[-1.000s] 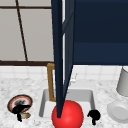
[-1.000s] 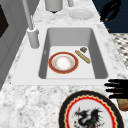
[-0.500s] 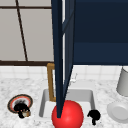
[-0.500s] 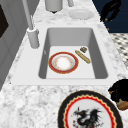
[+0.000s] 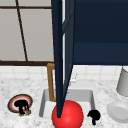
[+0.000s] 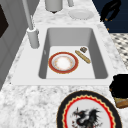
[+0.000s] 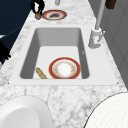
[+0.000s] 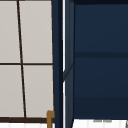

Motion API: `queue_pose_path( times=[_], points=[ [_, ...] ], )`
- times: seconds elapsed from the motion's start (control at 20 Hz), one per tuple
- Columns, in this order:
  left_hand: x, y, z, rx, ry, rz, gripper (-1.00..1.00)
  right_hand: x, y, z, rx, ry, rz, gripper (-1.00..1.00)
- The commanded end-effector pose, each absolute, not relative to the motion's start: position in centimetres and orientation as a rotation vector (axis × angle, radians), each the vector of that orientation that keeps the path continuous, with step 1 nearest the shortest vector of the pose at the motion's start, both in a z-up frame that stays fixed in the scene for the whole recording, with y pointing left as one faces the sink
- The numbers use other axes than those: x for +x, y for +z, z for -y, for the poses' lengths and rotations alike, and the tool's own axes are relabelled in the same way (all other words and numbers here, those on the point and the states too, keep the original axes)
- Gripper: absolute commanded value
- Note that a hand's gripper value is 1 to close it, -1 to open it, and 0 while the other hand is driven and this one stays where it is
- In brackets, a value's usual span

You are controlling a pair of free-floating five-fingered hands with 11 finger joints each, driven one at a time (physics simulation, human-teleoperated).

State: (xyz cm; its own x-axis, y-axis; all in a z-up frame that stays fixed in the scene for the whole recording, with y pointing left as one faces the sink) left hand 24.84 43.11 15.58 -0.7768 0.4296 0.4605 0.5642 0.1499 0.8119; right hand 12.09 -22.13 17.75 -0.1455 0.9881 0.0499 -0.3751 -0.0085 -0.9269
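Kitchen sink, mid-recording: the left robot hand (image 5: 21, 105) hovers at the front edge of the counter (image 6: 30, 100), left of the sink (image 6: 100, 52), clenched on a small brown object (image 6: 121, 102) that it holds against the rim of a round black-and-red plate painted with a dragon (image 6: 87, 112). In the left side view the hand has crept a little up along the plate's near edge over the past second. A second ago it looked spread toward the plate, and it now sits bunched over the brown object. That suggests a grip settling rather than a lift, since the dragon plate lies flat on the counter, nudged slightly to the left.

The right robot hand (image 5: 93, 116) has stayed in the air off the sink's front right corner, before an open dark blue cabinet door (image 5: 60, 62). Whether it is clenched or released cannot be told.

In the sink, a red-rimmed plate with a white centre (image 6: 63, 62) and a thin tan stick (image 6: 82, 56) lie unmoved beside each other. A plain white plate (image 5: 118, 112) rests on the counter to the right.
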Motion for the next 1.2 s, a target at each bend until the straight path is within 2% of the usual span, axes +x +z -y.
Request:
queue_pose_path(
  times=[0.0, 0.25, 0.65, 0.7, 1.15],
  points=[
    [25.0, 18.1, -42.5, -1.022, -1.681, 2.252, 1.0, 12.1, 17.7, 22.1, -0.829, 1.461, 1.034, 0.0],
    [24.0, 17.7, -43.0, -1.005, -1.681, 2.272, 1.0, 12.1, 17.7, 22.1, -0.829, 1.461, 1.034, 0.0],
    [22.0, 22.7, -42.2, -1.005, -1.704, 2.217, 1.0, 12.1, 17.7, 22.1, -0.829, 1.461, 1.034, 0.0],
    [20.4, 22.8, -42.2, -0.987, -1.732, 2.224, -1.0, 12.1, 17.7, 22.1, -0.829, 1.461, 1.034, 0.0],
    [15.2, 20.9, -41.3, -1.035, -1.692, 2.139, -1.0, 12.1, 17.7, 22.1, -0.829, 1.461, 1.034, 0.0]
  ],
)
